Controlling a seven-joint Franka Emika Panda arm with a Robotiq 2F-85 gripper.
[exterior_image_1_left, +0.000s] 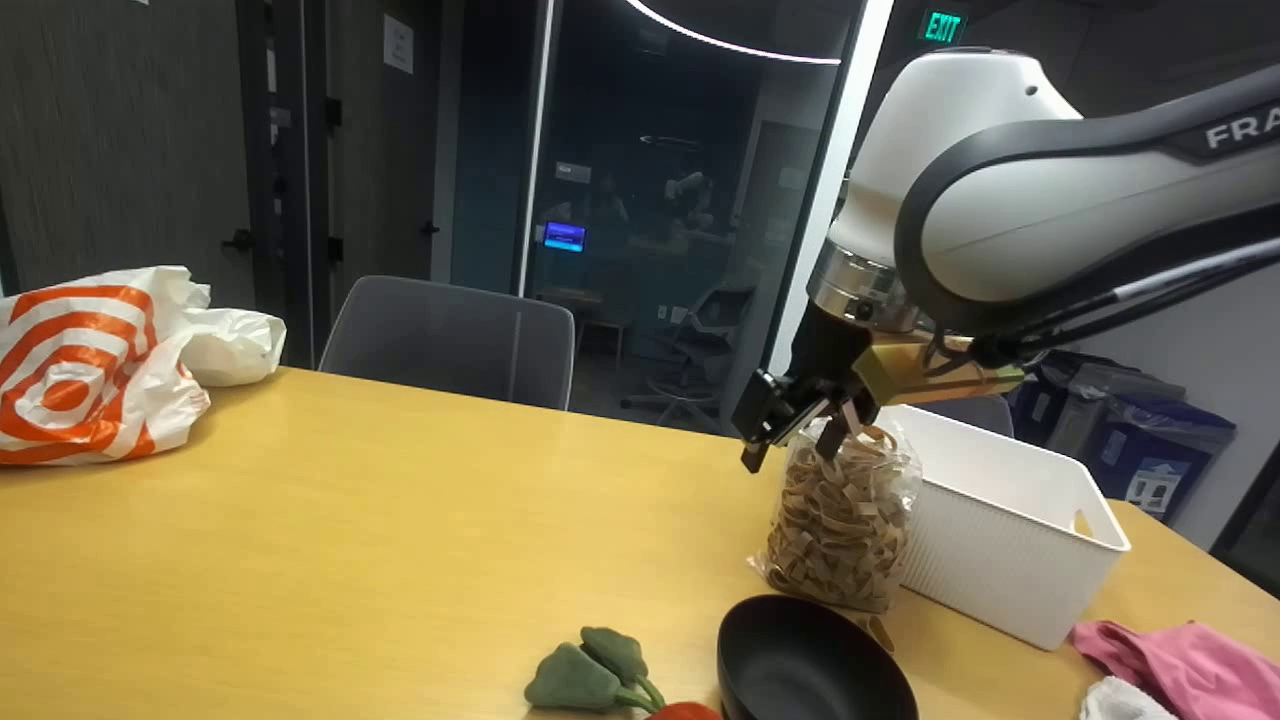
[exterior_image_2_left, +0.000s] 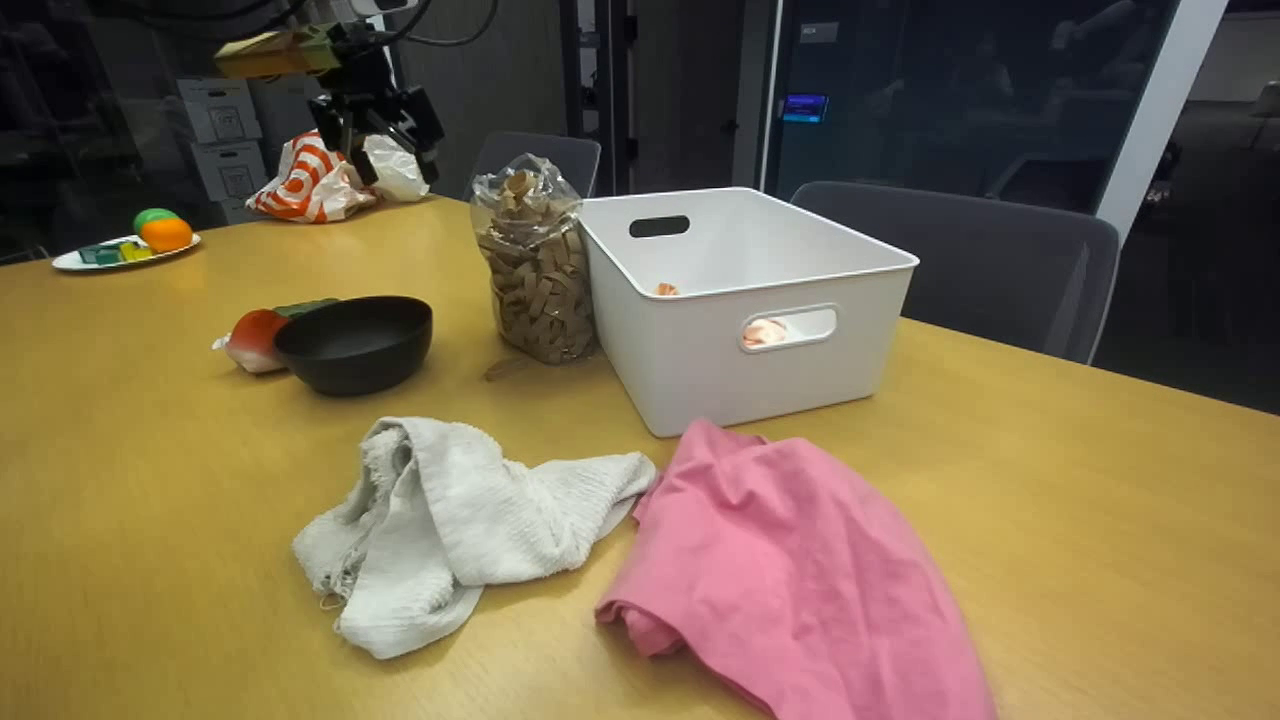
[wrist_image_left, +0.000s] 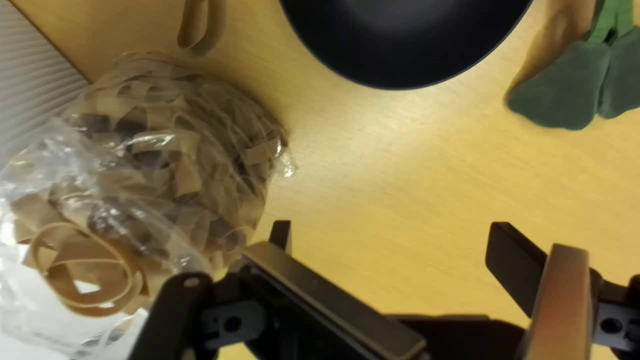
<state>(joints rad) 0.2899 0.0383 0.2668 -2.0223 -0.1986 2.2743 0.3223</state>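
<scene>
End effector (wrist_image_left: 392, 240) hangs wide and empty, the bag of tan bands (wrist_image_left: 160, 170) toward nine o'clock in the wrist view. Probably weighty, slick and yielding, best pinched at its crumpled top (exterior_image_2_left: 547, 180).

- Clear bag (wrist_image_left: 145, 190) of tan rubber bands (wrist_image_left: 170, 150), on the counter (wrist_image_left: 390, 175).
- Ribbed basket (wrist_image_left: 35, 75): upper left of the bag in view.
- Loose rubber band (wrist_image_left: 185, 40): just beside the bag.
- Black bowl (wrist_image_left: 402, 42): upper right of the bag.
- Green leaves (wrist_image_left: 560, 90): well right of the bag.
- Pincer (wrist_image_left: 390, 232): spread wide, lower right of the bag.
</scene>
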